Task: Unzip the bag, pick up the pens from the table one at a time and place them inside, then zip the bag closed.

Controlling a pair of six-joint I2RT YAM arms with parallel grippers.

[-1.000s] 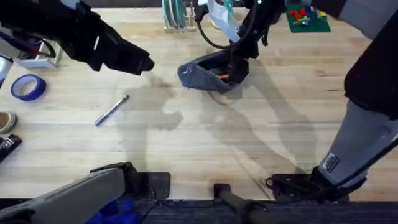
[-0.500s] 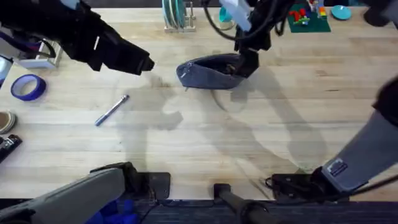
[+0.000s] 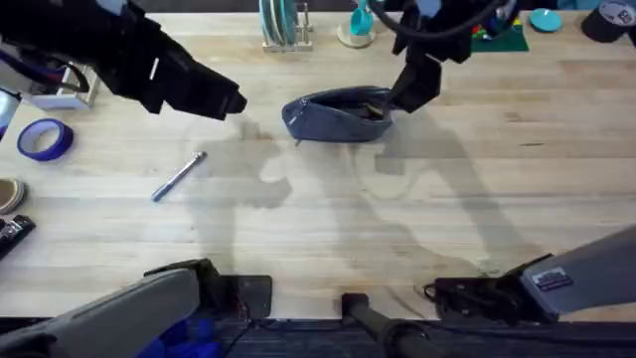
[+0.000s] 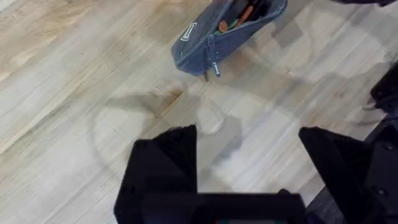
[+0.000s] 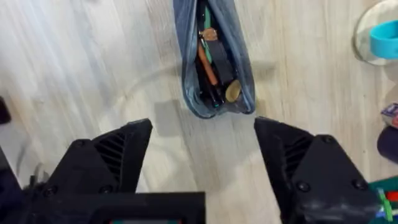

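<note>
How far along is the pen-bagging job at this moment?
Done: the bag is unzipped, with items already inside. In hand: nothing; the right claw hangs open beside the bag, the left claw open too. Left: one pen on the table, then zipping.

A light wooden plank tabletop (image 3: pixel 328 229) with visible grain spans the scene, marked by soft grey shadows. At its left edge lie a blue tape roll (image 3: pixel 44 139) and a brown tape roll (image 3: pixel 10 194). Along the far edge stand a rack of teal plates (image 3: pixel 281 24) and a green toy-brick base (image 3: pixel 494 32)
</note>
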